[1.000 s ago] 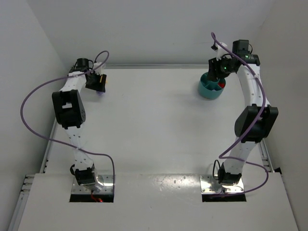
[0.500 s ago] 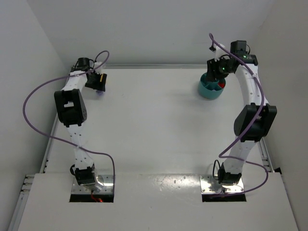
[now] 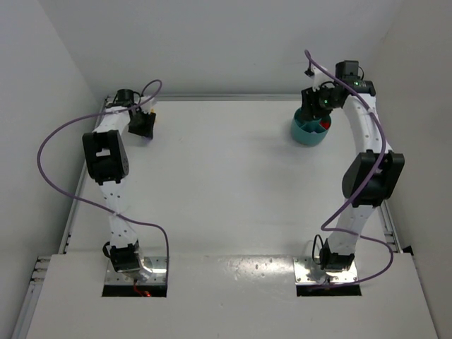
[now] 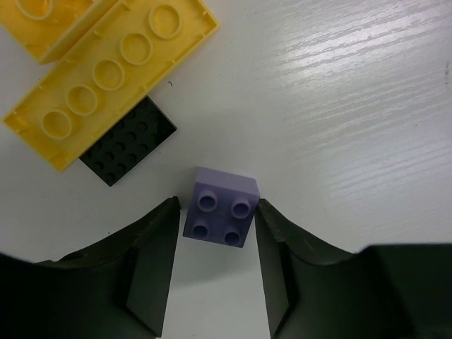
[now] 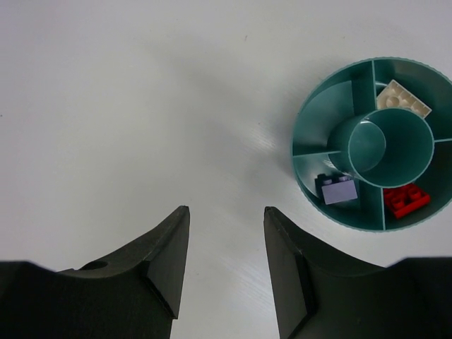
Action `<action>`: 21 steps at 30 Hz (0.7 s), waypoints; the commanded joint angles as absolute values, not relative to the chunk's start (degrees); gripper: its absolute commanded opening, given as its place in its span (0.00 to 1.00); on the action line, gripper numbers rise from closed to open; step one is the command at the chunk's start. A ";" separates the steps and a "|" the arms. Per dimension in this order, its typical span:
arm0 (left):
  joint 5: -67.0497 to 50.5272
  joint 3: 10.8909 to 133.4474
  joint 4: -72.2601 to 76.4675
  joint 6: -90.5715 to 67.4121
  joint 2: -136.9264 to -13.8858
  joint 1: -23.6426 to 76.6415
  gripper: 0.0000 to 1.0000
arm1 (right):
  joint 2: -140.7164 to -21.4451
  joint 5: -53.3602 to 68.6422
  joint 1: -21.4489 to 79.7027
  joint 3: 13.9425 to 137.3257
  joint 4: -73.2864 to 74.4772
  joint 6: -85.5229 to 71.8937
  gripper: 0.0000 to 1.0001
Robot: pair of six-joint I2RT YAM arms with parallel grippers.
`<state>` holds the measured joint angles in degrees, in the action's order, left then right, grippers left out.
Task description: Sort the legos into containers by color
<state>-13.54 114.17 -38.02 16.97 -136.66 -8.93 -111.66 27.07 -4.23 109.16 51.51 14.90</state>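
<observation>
In the left wrist view a pale purple lego (image 4: pixel 221 207) lies studs-up on the table. My left gripper (image 4: pixel 217 205) is open, with one fingertip on each side of it. Two yellow legos (image 4: pixel 109 74) and a black plate (image 4: pixel 127 148) lie just beyond. In the top view the left gripper (image 3: pixel 140 126) is at the far left corner. My right gripper (image 5: pixel 224 210) is open and empty, hovering left of the teal dish (image 5: pixel 321 116). The dish holds a purple lego (image 5: pixel 339 189), a red lego (image 5: pixel 406 200) and a cream lego (image 5: pixel 402 99) in separate compartments.
The dish (image 3: pixel 305 134) sits at the far right under the right gripper (image 3: pixel 314 106). Walls close in the table at the back and on both sides. Purple cables loop off both arms.
My left gripper has moved a little lower, toward the table. My right gripper has shifted slightly left over the dish.
</observation>
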 commanded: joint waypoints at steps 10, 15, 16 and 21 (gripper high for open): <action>-24.76 108.13 -37.88 19.95 -130.97 -8.61 0.34 | -109.70 40.05 -2.90 100.74 44.22 4.24 0.48; -42.41 90.03 -30.43 20.13 -113.32 -8.00 0.34 | -104.35 52.96 -1.32 86.77 29.03 -13.65 0.50; -44.19 87.04 -28.32 20.13 -110.42 -7.04 0.34 | -103.20 54.39 -1.32 84.40 26.05 -16.76 0.50; -48.25 72.88 -26.02 16.88 -94.35 -0.28 0.34 | -99.49 60.73 1.31 74.80 11.18 -33.12 0.52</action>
<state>-40.38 76.55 -30.83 18.44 -102.39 -4.32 -103.66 52.36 -0.43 76.23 25.61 -19.84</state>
